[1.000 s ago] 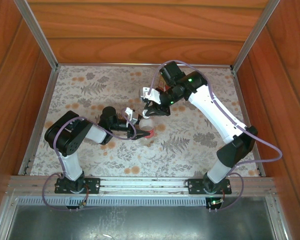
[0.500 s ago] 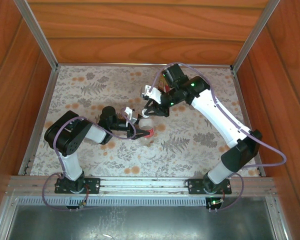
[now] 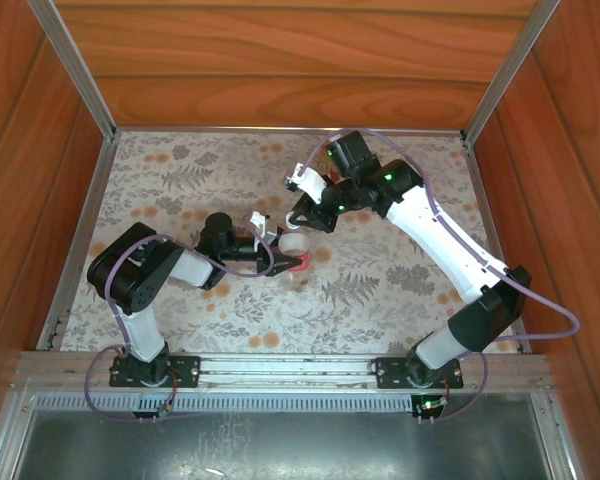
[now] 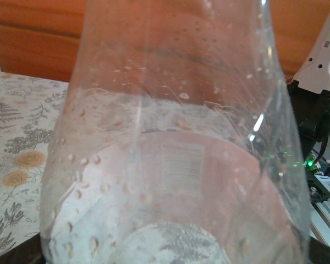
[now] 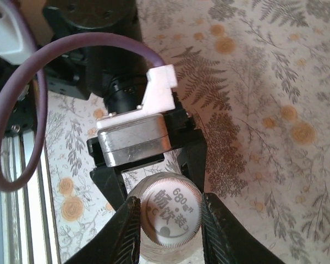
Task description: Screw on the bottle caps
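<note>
Got the right gripper [image 3: 305, 226] pointing down at a slant and squeezed shut onto the bottle cap [image 5: 170, 212]. Can see its fingers [image 5: 127, 228] pressed against both sides of that ribbed whitish rim, printed top facing the wrist camera, dead centre between them. Parked right on top of the red-and-white bottle [image 3: 298, 252], upright around the middle of the floral table [image 3: 180, 200]. Lower down, clamped around the bottle's body with the left gripper [image 3: 288, 263], reaching in sideways from the left. Up close from the left wrist: just clear plastic beaded with droplets, label showing through. Can't tell how far threaded on.
</note>
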